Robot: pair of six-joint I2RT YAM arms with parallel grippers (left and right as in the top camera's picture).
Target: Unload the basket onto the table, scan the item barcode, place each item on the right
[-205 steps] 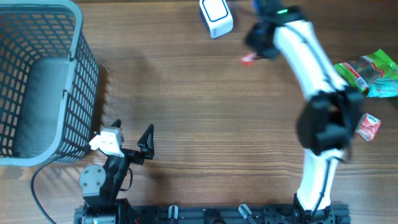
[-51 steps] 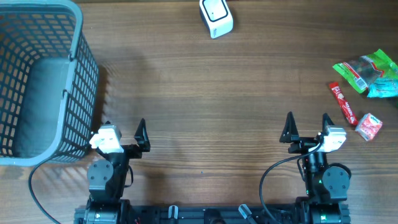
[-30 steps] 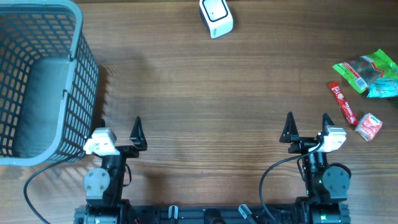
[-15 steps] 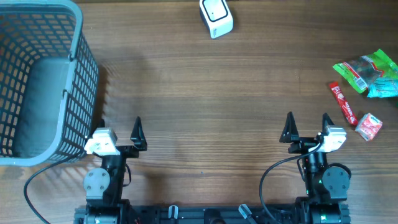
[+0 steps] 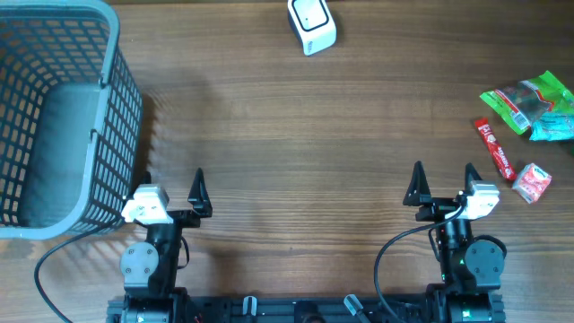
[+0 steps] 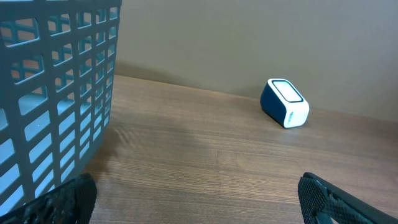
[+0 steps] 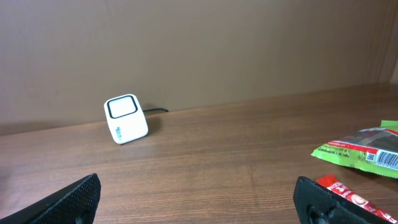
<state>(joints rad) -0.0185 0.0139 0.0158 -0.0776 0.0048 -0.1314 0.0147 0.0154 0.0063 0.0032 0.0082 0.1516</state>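
Observation:
The white-and-navy barcode scanner (image 5: pixel 311 24) stands at the far edge of the table, also seen as a scanner (image 6: pixel 285 102) in the left wrist view and a scanner (image 7: pixel 126 118) in the right wrist view. The items lie at the right: a green snack bag (image 5: pixel 529 101), a red bar (image 5: pixel 495 150) and a small red-and-white packet (image 5: pixel 532 182). My left gripper (image 5: pixel 172 184) rests open near the front edge, nothing between its fingers (image 6: pixel 68 200). My right gripper (image 5: pixel 442 175) is open and empty too, just left of the red bar (image 7: pixel 348 194) and green bag (image 7: pixel 367 149).
A grey plastic basket (image 5: pixel 117 99) fills the left side, its wall (image 6: pixel 56 93) close to my left gripper. Bare wooden tabletop (image 5: pixel 296 144) lies between the grippers and the scanner.
The right arm, earlier stretched out by the scanner, is back at the front edge, and the red bar now lies at the right. The left gripper shifted slightly left. Nothing moved in the last second.

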